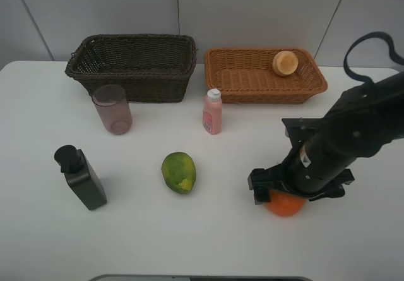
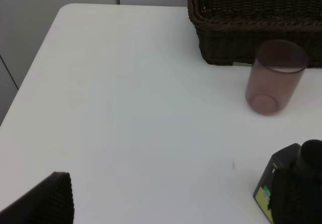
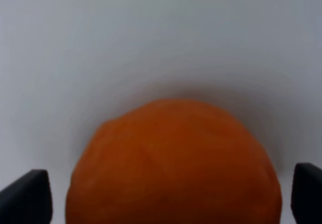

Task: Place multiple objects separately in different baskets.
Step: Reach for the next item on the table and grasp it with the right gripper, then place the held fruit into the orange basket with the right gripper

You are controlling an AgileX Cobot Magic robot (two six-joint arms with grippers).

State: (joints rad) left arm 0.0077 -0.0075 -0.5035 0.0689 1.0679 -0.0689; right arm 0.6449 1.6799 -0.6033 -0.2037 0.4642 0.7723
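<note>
Two baskets, high view: dark brown basket and orange-tan basket side by side at the far edge of the table; peach-like fruit already lying in the tan one.
High view, loose items: cup just in front of the dark basket, pink bottle in front of the gap between the baskets, papaya mid-table, black pump bottle toward the left.
High view, right gripper: down over the orange at the near right, jaws spread to either side.
Left wrist view: the left gripper's fingertips visible at the frame's lower corners; spread wide, holding nothing.
Right wrist view: orange centred between two fingertips, a sliver of table on each side, no contact.
Risk: likely roll or squirt of the round fruit if closed off-centre or too high; possible drop on the way to a basket from a shallow hold.
</note>
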